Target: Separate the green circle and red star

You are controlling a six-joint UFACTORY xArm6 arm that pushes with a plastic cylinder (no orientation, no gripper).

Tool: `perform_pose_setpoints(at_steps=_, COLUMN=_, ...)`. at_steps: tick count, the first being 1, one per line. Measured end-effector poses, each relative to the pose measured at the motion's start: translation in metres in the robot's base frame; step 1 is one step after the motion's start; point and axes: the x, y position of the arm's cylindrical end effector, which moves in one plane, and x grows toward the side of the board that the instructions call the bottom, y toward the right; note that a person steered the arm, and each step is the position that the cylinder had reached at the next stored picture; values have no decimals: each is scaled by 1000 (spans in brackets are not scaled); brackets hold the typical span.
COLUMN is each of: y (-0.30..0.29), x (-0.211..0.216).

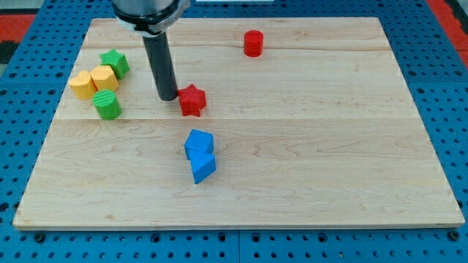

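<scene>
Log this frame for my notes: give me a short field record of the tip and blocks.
tip: beside the red star's left, touching or nearly
red star: board centre
green circle: left side, apart from the star
green star: upper left
yellow blocks: two, between the green ones
blue blocks: two, touching, below the red star
red cylinder: top, alone

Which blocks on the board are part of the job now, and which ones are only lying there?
Part of the job: green circle; red star; my tip, just left of the star.

Only lying there: green star; two yellow blocks; red cylinder; two blue blocks.
</scene>
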Motion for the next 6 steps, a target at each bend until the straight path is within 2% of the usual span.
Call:
perform_pose_setpoints(at_steps=3, y=22, x=0)
perform_pose_setpoints(at_steps=4, y=30, x=-20)
perform_pose_setpoints(at_steps=5, y=11, x=-65)
perform_pose_setpoints(at_steps=6, y=-39, x=-104)
